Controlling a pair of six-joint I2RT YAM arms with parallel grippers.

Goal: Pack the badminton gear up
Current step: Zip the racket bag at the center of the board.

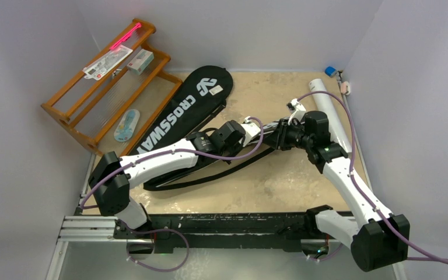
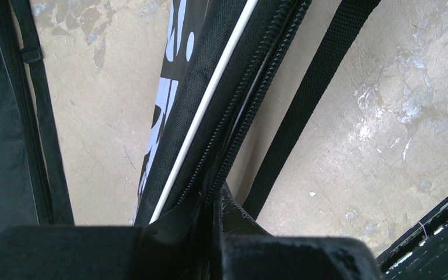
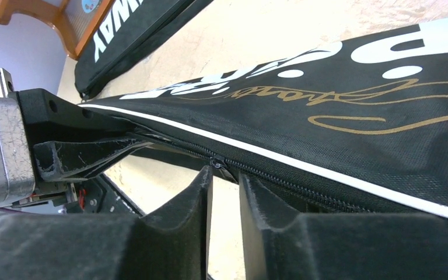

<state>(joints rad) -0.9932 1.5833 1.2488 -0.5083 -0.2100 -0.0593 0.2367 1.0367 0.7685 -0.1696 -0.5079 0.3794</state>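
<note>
Left gripper (image 2: 213, 204): my fingers are clamped together on the zippered edge of the black cover (image 3: 356, 116), at the bottom centre of my left wrist view.
Right gripper (image 3: 224, 186): my two pads stand a narrow slit apart, tips pointing up at the same cover's edge from the bottom of the frame.
Zipper pull (image 3: 221, 166): it hangs right at the mouth of that slit. I cannot tell whether either pad touches it.
Both hands together: in my right wrist view the left gripper sits at mid left, pinching the cover edge just beside my right fingertips. From above, they meet at the middle of the table (image 1: 280, 175).
Black cover: it has white piping along the zip, with white lettering and gold script on its face. It is lifted off the table where I hold it.
Strap (image 2: 303, 111): a black band running diagonally over the table, right of the cover's edge.
CROSSWAY cover (image 1: 181, 111): flat on the table, upper left of centre, just beside the held cover.
White tube (image 1: 329, 108): it lies along the right edge of the table, beyond my right wrist.
Wooden rack (image 1: 93, 87): upper left, holding small packets.
</note>
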